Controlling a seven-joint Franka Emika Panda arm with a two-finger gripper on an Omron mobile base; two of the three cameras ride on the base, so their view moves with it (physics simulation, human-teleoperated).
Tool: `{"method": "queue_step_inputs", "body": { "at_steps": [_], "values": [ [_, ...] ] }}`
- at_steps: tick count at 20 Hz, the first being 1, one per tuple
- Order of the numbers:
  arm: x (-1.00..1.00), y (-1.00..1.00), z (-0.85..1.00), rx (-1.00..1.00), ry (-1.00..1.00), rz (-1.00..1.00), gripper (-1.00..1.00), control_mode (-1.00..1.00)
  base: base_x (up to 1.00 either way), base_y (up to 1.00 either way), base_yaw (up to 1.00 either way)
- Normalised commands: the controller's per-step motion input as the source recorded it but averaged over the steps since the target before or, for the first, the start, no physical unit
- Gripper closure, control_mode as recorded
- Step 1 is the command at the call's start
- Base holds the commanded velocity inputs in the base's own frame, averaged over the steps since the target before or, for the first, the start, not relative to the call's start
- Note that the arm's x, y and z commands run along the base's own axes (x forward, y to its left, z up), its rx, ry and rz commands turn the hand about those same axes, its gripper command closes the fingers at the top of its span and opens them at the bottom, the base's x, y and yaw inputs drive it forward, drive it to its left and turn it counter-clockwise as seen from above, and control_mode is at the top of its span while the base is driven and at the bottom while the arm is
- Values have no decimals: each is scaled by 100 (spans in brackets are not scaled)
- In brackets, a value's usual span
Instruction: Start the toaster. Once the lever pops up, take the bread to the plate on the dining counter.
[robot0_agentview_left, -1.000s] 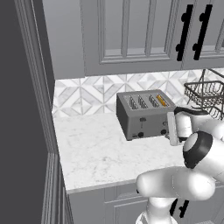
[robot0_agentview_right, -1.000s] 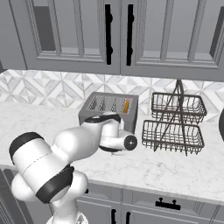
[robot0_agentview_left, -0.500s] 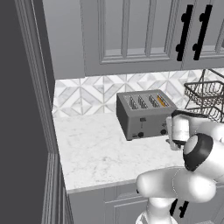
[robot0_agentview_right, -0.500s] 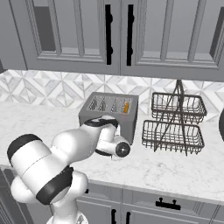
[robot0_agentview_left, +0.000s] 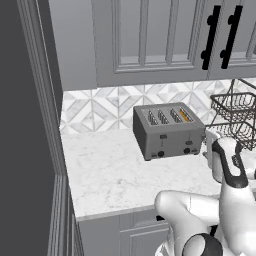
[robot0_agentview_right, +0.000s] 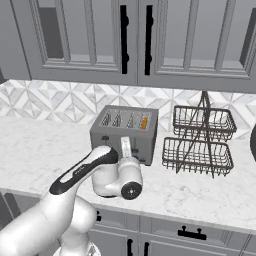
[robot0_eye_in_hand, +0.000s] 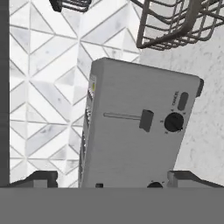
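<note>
You are working at a white marble-look counter (robot0_agentview_left: 115, 170) that is running under the gripper (robot0_eye_in_hand: 111, 177) and carrying everything the job needs at this stage. Straight ahead of the gripper, the toaster (robot0_eye_in_hand: 135, 124) is standing with its front face turned toward the fingers, which is why the hand is rolled onto its side: in the hand view the toaster is appearing tipped over, its slotted top pointing left. The lever tab (robot0_eye_in_hand: 146, 120) is sitting well along its slot, a little beyond the gap between the fingers, with a black knob (robot0_eye_in_hand: 174, 122) just past it. That lineup suggests the hand is squaring up to the lever side of the toaster.

The gripper is standing released, its two dark tips spread wide at the edges of the hand view and holding nothing. In the right base view the gripper (robot0_agentview_right: 126, 148) is hovering right in front of the toaster (robot0_agentview_right: 125, 131), near its front face; whether it is touching you cannot tell.

The bread (robot0_agentview_left: 185, 116) is sitting down in the far right slot on top, above and behind the gripper, showing just a golden-orange edge (robot0_agentview_right: 144, 122). To the gripper's right, a two-tier wire basket (robot0_agentview_right: 200, 140) is standing beside the toaster, so you are likely needing to keep sideways swings tight.
</note>
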Motion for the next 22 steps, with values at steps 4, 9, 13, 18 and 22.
{"method": "queue_step_inputs", "body": {
  "at_steps": [4, 9, 13, 18, 22],
  "values": [
    [-28, 0, 100, -11, -3, 12, -100, -100, 0, 0, 0],
    [8, 16, 83, -30, -1, 21, -100, -100, 0, 0, 0],
    [40, -17, 36, -28, 0, 16, -100, -100, 0, 0, 0],
    [13, -4, 0, -35, -1, 0, -100, -100, 0, 0, 0],
    [0, 8, 0, -14, 0, 0, -100, -100, 0, 0, 0]
  ]
}}
